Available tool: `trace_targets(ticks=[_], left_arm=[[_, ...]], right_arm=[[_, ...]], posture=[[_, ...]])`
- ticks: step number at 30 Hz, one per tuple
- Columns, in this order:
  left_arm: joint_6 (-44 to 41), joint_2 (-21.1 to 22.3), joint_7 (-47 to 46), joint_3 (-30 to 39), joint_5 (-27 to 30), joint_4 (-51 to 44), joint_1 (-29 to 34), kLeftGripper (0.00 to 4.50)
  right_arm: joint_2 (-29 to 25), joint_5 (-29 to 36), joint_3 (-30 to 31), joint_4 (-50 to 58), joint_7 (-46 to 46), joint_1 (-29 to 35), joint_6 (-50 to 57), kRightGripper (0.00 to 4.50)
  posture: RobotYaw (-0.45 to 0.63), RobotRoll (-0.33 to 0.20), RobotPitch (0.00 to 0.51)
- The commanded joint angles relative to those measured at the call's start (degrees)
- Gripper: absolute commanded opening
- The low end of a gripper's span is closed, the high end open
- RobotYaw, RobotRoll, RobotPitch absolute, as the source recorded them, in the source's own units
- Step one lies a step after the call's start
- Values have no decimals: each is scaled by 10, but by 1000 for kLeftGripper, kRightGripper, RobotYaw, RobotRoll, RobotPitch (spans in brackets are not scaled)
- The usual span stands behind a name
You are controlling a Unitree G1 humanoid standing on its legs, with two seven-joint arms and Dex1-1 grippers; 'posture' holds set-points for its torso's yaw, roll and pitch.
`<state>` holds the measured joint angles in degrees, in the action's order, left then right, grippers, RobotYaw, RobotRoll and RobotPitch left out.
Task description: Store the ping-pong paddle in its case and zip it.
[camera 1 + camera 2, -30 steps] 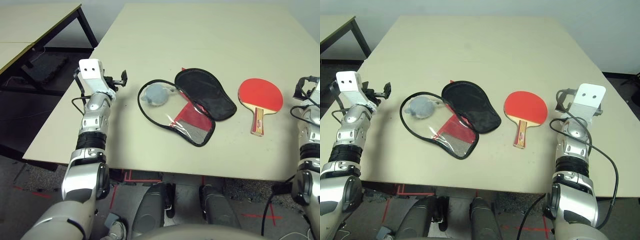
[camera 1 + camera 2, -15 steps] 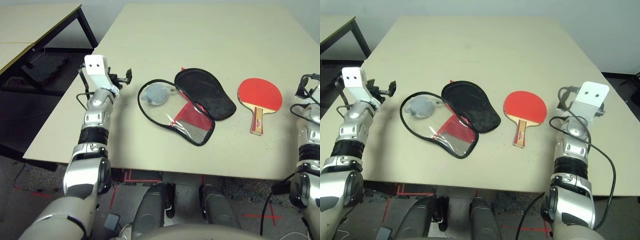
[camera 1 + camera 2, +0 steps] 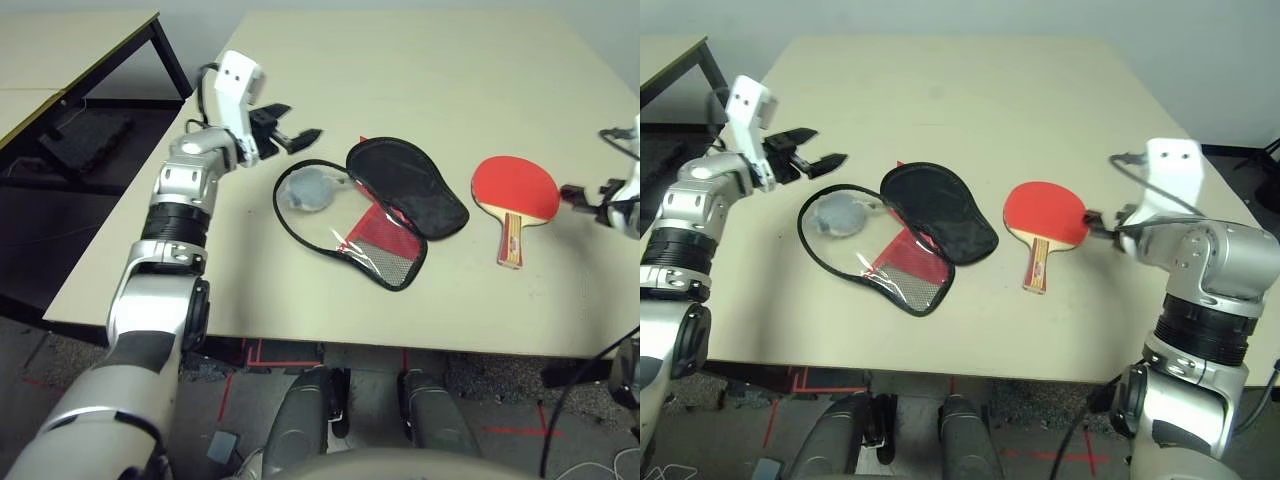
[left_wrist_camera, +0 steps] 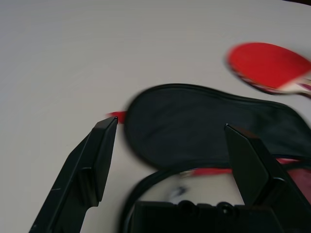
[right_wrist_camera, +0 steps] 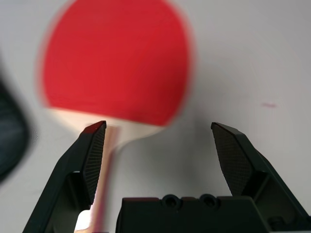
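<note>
Smooth tabletop (image 3: 300,80) beneath 2 open hands (image 4: 170,126) (matte black), rubber-faced paddle (image 3: 515,190) and mesh-pocketed case (image 3: 390,255).

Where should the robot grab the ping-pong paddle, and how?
I'd pinch the paddle by its wooden handle, coming down from above with the right pincer. The handle is much narrower than the round blade, so open fingers should fit across it. It lies flat and points toward the robot, with bare table on both sides.
</note>
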<state>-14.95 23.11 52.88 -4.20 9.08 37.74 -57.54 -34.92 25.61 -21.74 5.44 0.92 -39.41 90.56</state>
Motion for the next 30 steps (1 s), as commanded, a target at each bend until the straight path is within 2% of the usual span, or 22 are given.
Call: trace_targets(ticks=[1, 6, 12, 15, 22, 27, 30], left_arm=[[5, -18, 30, -37, -20, -8, -7, 4500], [36, -67, 53, -82, -46, 11, -17, 4500], [49, -108, 43, -86, -55, 30, -22, 4500], [49, -120, 41, -90, -58, 22, -15, 4500], [36, -128, 44, -96, -58, -12, 6, 4500], [28, -125, 45, -99, -57, -28, 11, 4500], [27, -124, 44, -101, -58, -31, 12, 4500]], right_arm=[[3, 35, 34, 6, 16, -5, 19, 4455], [37, 53, 69, -3, 52, 7, 19, 4455], [62, 83, 79, 10, 97, 47, 19, 4455], [64, 91, 88, 32, 115, 64, 19, 4455], [102, 98, 63, 55, 167, 84, 19, 4455], [131, 84, 41, 55, 198, 83, 19, 3343], [140, 70, 24, 44, 208, 78, 19, 2334]], posture=[[-52, 0, 111], [-51, 0, 117], [-50, 0, 129], [-47, 0, 137], [-50, 0, 143], [-45, 0, 142], [-42, 0, 141]])
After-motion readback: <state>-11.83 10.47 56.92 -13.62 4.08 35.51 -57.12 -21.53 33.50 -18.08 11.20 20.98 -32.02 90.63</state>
